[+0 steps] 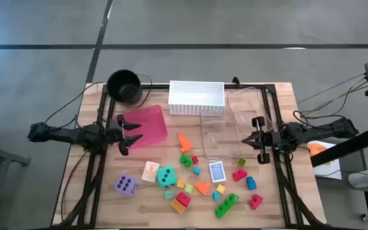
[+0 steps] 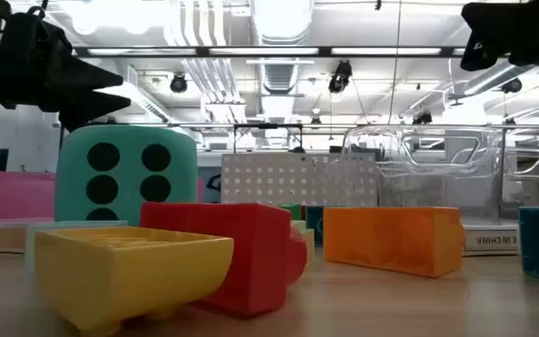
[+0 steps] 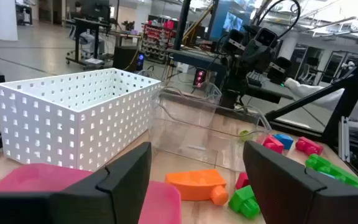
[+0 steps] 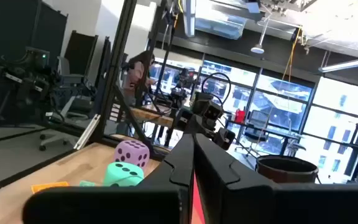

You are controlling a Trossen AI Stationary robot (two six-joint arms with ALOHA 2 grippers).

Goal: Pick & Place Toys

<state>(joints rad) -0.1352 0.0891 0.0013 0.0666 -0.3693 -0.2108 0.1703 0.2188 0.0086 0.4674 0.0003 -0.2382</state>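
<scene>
Left gripper [image 1: 128, 135] hung over the near edge of the pink tray [image 1: 151, 121], fingers [image 3: 120, 180] parted, nothing between them. We had the right gripper [image 1: 255, 139] fingers pressed together, empty, parked over the clear container [image 1: 232, 124] on the right side.

Closest toy to the left gripper was the orange block [image 3: 196, 185], lying on its side just past the tray, with a green block [image 3: 248, 200] touching or nearly touching it. Rest of the toys sat in a loose scatter along the front of the table: teal die [image 1: 165, 176], purple die [image 1: 125, 184], a blue-backed card [image 1: 216, 171], red block [image 1: 255, 201], plus small yellow, blue and green pieces packed close.

Risks we saw:
- Orange and green sat so close that a finger could land on the green one and knock both away.
- The orange block looked rounded and slick; an off-centre pinch could squirt it out.
- The card lay flat on the wood, probably no edge to grab.
- Clear container walls were hard to see; the right arm could clip them when moving.
</scene>
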